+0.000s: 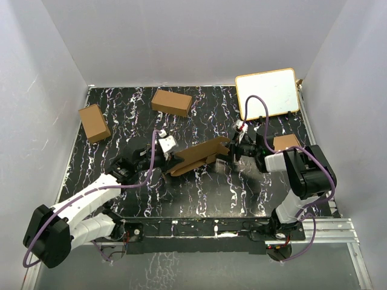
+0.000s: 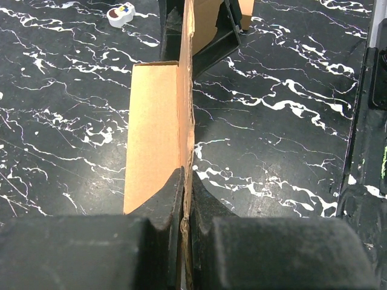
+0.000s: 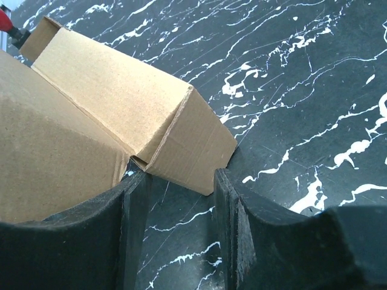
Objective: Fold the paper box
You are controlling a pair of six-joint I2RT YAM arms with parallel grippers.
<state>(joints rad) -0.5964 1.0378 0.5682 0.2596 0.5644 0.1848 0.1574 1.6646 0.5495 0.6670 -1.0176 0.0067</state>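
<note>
Black, white-veined worktop (image 1: 199, 193), walled in white on three sides; white board with an orange rim (image 1: 267, 92) at the far right; left carton (image 1: 94, 122) and far carton (image 1: 172, 102), both short and plain brown, well apart from the work.

Paper box (image 1: 199, 156) mid-worktop, between the two arms; part-formed, slim and oblong; long axis slanting from near-left to far-right, roughly along the line from one wrist to the other; one long panel lying out flat to the side in the left wrist view.

Left fingers (image 2: 169, 199) closed flat on an upright cardboard edge at the box's left end, pinching it; right fingers (image 3: 227, 205) parted, gripping nothing; box's right end just at their tips, touching one of them or a hair off, cannot tell which.

From the right fingers, box running away up and to the left in that wrist view; right arm the nearer to this unclosed end. Judged: coming move turns on that end, pressed or tucked along the long axis toward the pinned left end; off-axis push likely to swivel the box about the pinch.
</note>
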